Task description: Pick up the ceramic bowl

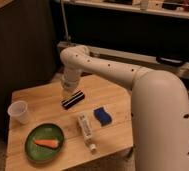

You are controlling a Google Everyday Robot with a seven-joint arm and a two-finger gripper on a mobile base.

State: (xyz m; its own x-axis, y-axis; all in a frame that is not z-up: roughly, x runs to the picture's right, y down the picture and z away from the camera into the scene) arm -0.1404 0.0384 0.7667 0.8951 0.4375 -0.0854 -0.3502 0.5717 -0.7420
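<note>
The ceramic bowl [44, 141] is a round, shallow, dark green dish at the front left of the wooden table [110, 95], with an orange carrot [48, 143] lying in it. My gripper [66, 90] hangs from the white arm over the middle of the table, just above a black rectangular object [73, 99]. It is behind and to the right of the bowl, well apart from it.
A small white cup [19, 111] stands at the table's left edge behind the bowl. A white bottle [86, 131] lies on its side right of the bowl, and a blue sponge [103, 116] lies beyond it. A dark cabinet stands at the left.
</note>
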